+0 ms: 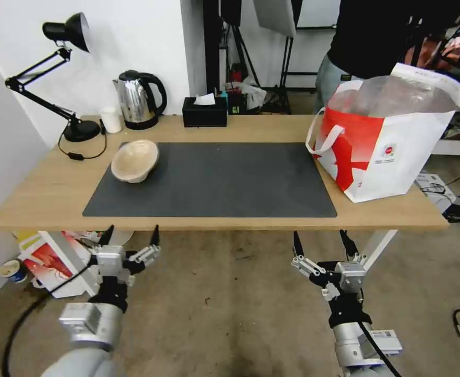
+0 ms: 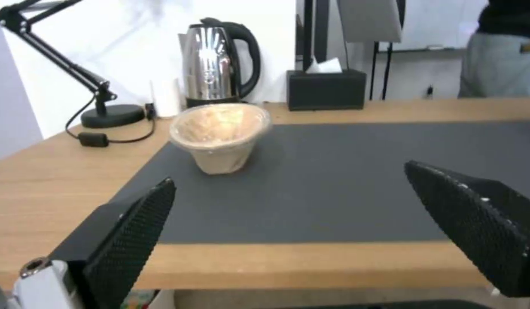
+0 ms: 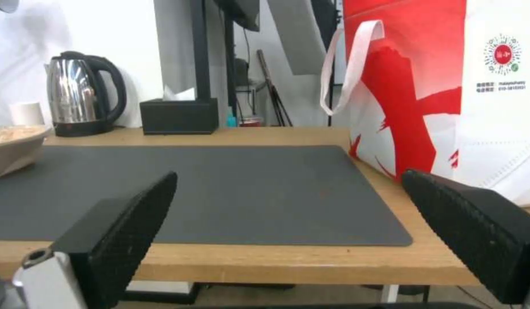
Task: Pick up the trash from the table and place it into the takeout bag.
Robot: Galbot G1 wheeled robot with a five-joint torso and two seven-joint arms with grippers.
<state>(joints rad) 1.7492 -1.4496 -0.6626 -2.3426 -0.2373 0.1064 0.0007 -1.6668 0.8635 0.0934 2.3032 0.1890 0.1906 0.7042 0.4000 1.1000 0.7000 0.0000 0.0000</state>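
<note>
Trash-wise, the head view has a beige pulp bowl (image 1: 134, 160) standing upright at the far-left corner of the dark grey mat (image 1: 214, 180), its mouth facing up, its inside pale and a bit mottled. The table (image 1: 41, 193) has bare wood on all sides of the mat, and the middle of the mat is wide open. The takeout bag (image 1: 384, 136) stands upright on the table's right end, just off the mat's right edge, mouth gaping with clear plastic showing and a white strap hanging on its left side. Both arms sit below the table's front edge: left gripper (image 1: 130, 235) with fingers spread, holding nothing, right gripper (image 1: 324, 238) likewise spread and empty. Along the back edge are a desk lamp (image 1: 65, 78), a small white cup (image 1: 110, 119), a kettle (image 1: 138, 99) and a black tissue box (image 1: 204, 112). From the left wrist view, the bowl (image 2: 220, 137) stands upright on the mat well beyond the parted fingers (image 2: 130, 240), mat clear in between. From the right wrist view, the bag (image 3: 448, 86) rises just beyond the mat's corner, red splash and small round logo facing the camera, with the bowl's rim (image 3: 16, 148) at the left edge.
</note>
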